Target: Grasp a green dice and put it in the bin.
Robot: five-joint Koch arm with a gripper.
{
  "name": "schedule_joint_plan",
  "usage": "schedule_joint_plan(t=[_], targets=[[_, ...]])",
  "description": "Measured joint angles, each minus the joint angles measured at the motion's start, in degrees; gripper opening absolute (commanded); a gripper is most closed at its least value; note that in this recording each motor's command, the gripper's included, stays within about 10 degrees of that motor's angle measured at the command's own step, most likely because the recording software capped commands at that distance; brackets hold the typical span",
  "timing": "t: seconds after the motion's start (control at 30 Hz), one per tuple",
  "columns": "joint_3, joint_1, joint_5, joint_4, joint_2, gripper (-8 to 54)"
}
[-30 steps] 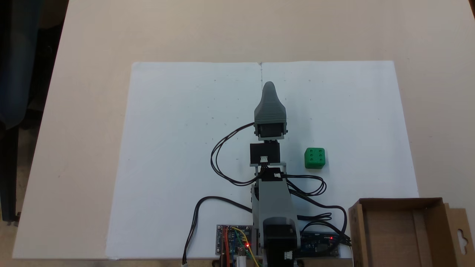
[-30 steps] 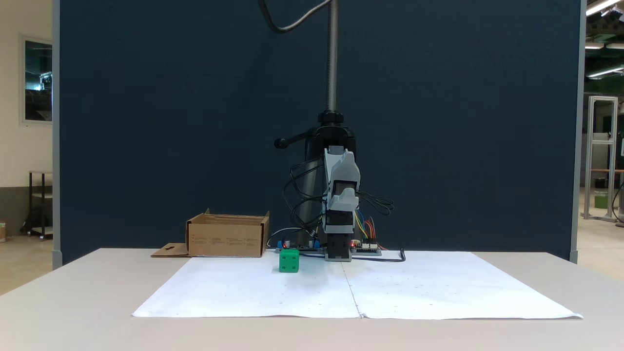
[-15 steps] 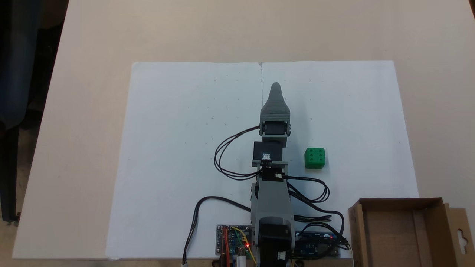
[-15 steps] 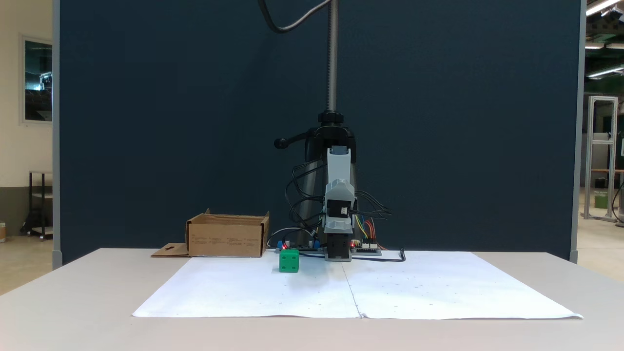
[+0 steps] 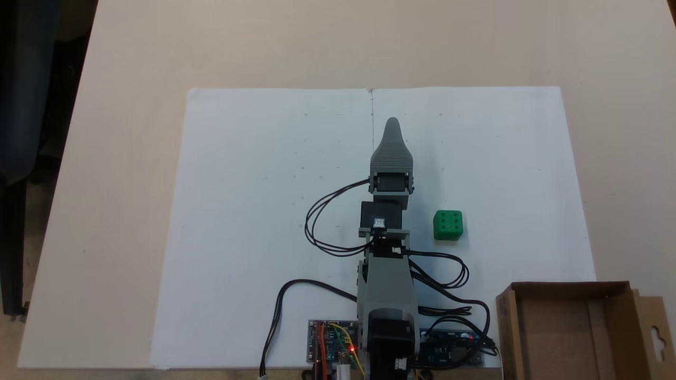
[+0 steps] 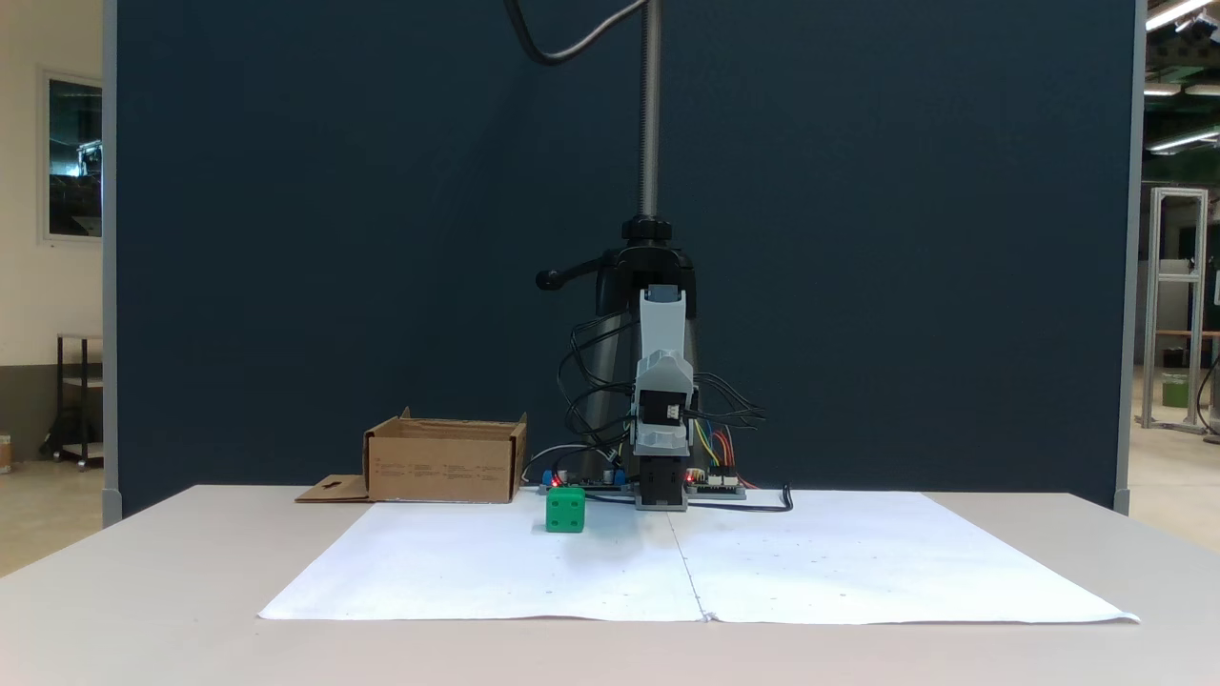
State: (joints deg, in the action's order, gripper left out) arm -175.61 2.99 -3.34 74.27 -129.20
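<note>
Lab hall: dark partition [image 6: 858, 238], aluminium frame [image 6: 1177, 305], bare circuit boards [image 5: 332, 348].

Green dice [image 5: 448, 225] looks like smooth plastic, bin [image 5: 575, 330] is matt brown corrugated cardboard, white paper sheets [image 5: 253, 211] on a matt table [image 5: 317, 42].

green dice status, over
Gripper off the paper, jaws unreadable. Green dice loose on the white paper, six up. Bin unfilled, path unobstructed.

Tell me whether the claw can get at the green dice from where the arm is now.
Probably yes. The green dice sits alone on the white paper, beside the arm and apart from the bin. Nothing stands between it and the claw, which is raised off the paper.
</note>
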Motion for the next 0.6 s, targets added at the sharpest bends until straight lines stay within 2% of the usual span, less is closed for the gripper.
schedule_joint_plan(t=[0.33, 0.6], targets=[[0.6, -1.5, -0.1, -0.9, 0.0, 43.0], [15.0, 1.3, -0.1, -24.6, 0.0, 43.0]])
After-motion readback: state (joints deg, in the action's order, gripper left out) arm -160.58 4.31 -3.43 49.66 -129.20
